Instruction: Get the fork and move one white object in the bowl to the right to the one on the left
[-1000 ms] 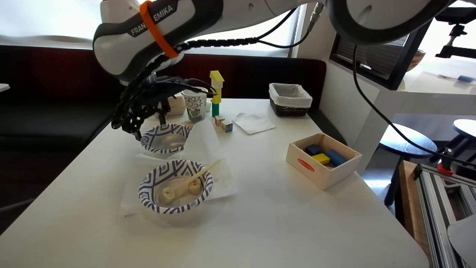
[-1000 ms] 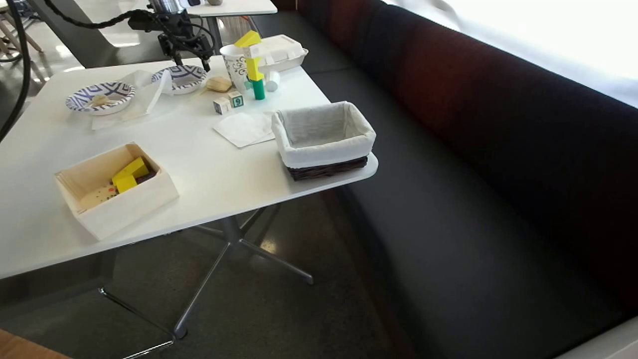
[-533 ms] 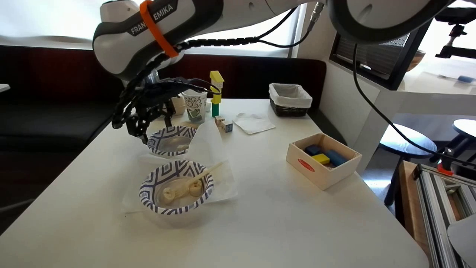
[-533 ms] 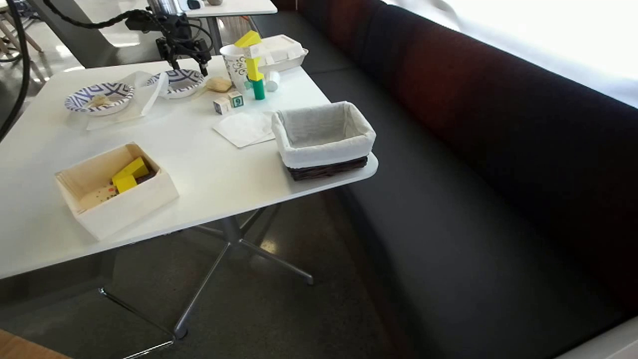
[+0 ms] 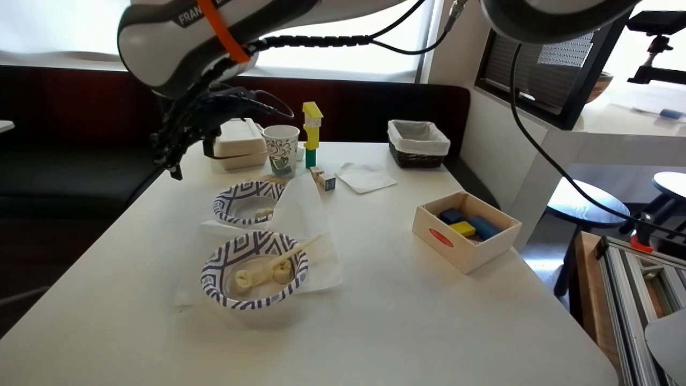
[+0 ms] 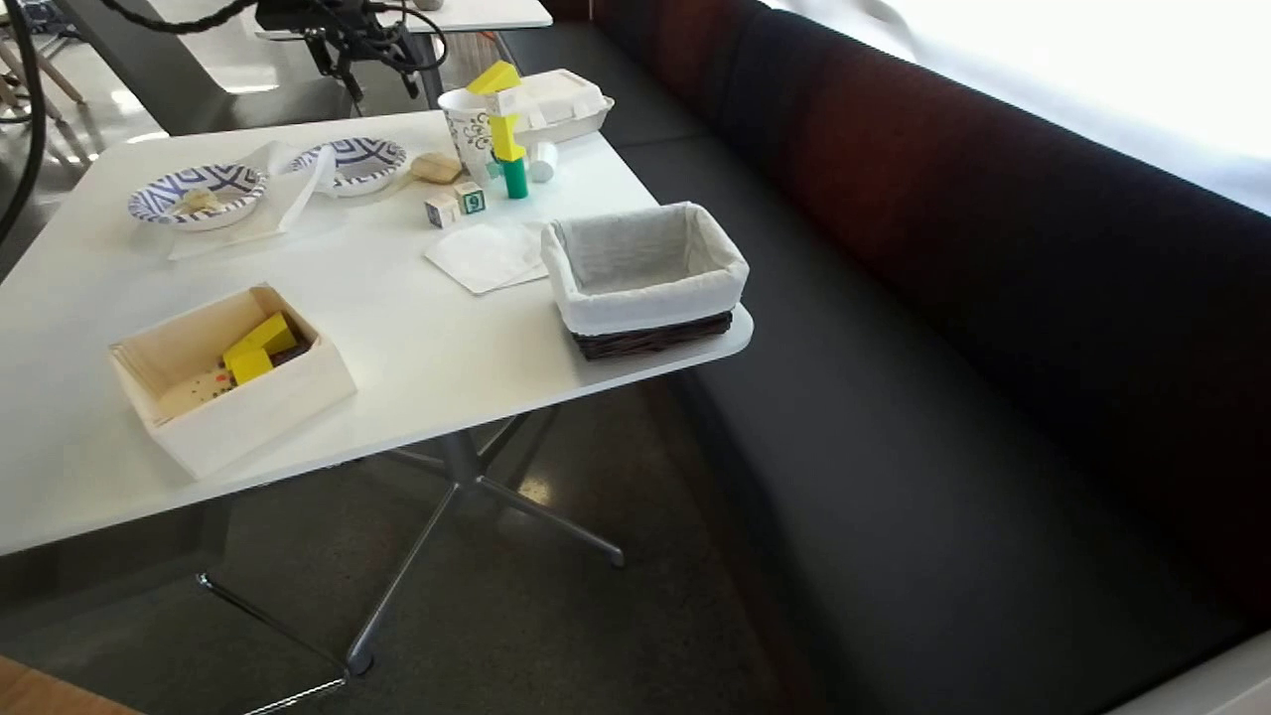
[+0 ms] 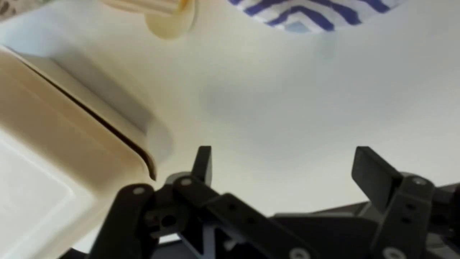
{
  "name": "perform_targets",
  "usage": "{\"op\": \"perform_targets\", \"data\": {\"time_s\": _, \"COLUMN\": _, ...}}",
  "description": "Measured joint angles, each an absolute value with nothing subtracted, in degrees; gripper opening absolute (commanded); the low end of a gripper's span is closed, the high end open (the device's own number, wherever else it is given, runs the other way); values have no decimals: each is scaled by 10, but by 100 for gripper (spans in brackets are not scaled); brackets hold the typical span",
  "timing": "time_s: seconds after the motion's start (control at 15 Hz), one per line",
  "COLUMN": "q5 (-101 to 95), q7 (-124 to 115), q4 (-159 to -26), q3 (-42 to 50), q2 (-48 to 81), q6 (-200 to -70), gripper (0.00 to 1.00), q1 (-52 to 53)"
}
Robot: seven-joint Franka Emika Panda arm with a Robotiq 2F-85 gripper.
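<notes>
My arm [image 5: 332, 10] is stretched out, claw [image 7: 282, 154] pointing down near clamshell box [image 7: 46, 154], 2 jaws spread wide. Fork [image 5: 289, 254] lies tilted in bowl [image 5: 215, 269] farther from claw. I can read "FRAN" on arm; red label [image 5: 440, 237] illegible.

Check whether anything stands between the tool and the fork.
Yes, along a low path: the patterned bowl nearer the tool, then a raised flap of white paper between it and the farther patterned bowl, where the fork rests. A high approach would probably clear both.
</notes>
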State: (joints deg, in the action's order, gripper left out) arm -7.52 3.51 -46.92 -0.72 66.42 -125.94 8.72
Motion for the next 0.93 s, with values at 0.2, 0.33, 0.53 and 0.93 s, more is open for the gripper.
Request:
{"op": "perform_targets", "data": {"time_s": 0.2, "q5": -54, "q7": 113, "q4": -515, "q3": -59, "q2": 605, "q6": -1259, "gripper": 100, "q1": 73}}
{"op": "perform_targets", "data": {"time_s": 0.33, "q5": -37, "q7": 167, "q4": -561, "q3": -93, "q2": 554, "q6": -1251, "gripper": 100, "q1": 56}}
{"op": "perform_targets", "data": {"time_s": 0.53, "q5": -12, "q7": 252, "q4": -628, "q3": -137, "q2": 483, "q6": -1229, "gripper": 100, "q1": 24}}
{"op": "perform_targets", "data": {"time_s": 0.93, "q5": 66, "q7": 411, "q4": -756, "q3": -172, "q2": 353, "q6": -1143, "gripper": 100, "q1": -42}}
